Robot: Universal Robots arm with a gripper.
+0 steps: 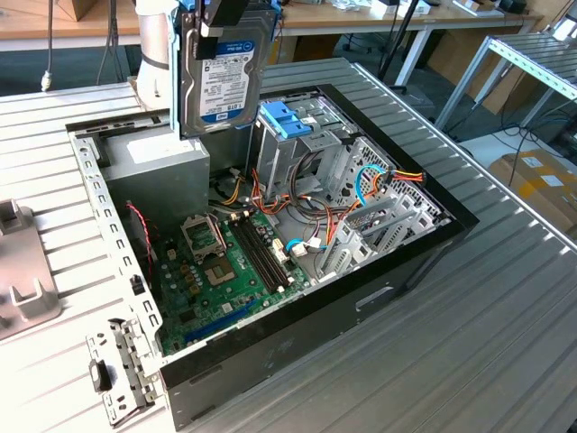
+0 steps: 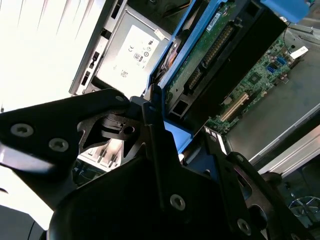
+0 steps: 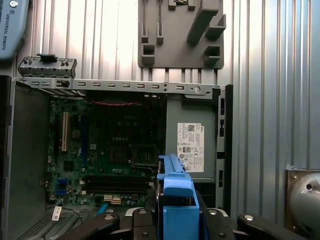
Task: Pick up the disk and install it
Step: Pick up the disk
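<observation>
We see the ribbed metal bench (image 1: 505, 298) carrying an open computer case (image 1: 297, 347) lying on its side. Inside it, in the exterior view, the grey power supply box (image 1: 167, 167) sits at about 10 o'clock, the green motherboard (image 1: 230, 271) at 7 o'clock and the drive cage (image 1: 288, 126) with blue tabs near 12 o'clock.

The disk (image 1: 221, 77) hangs on edge above the case, over the gap between power supply and cage, with its white label facing the exterior camera. The cage lies at the disk's 4 o'clock. The gripper (image 3: 177, 222) has its jaws closed on the disk's upper end, pressing against the light-blue frame.

We judge the disk dense and stiff for its size. Its metal faces are smooth enough to slip, and it is sensitive to knocks. The second wrist view shows its bare circuit board and connector, so we would hold it by the framed long edges, never on the board. The plastic frame may flex a little under the grip
</observation>
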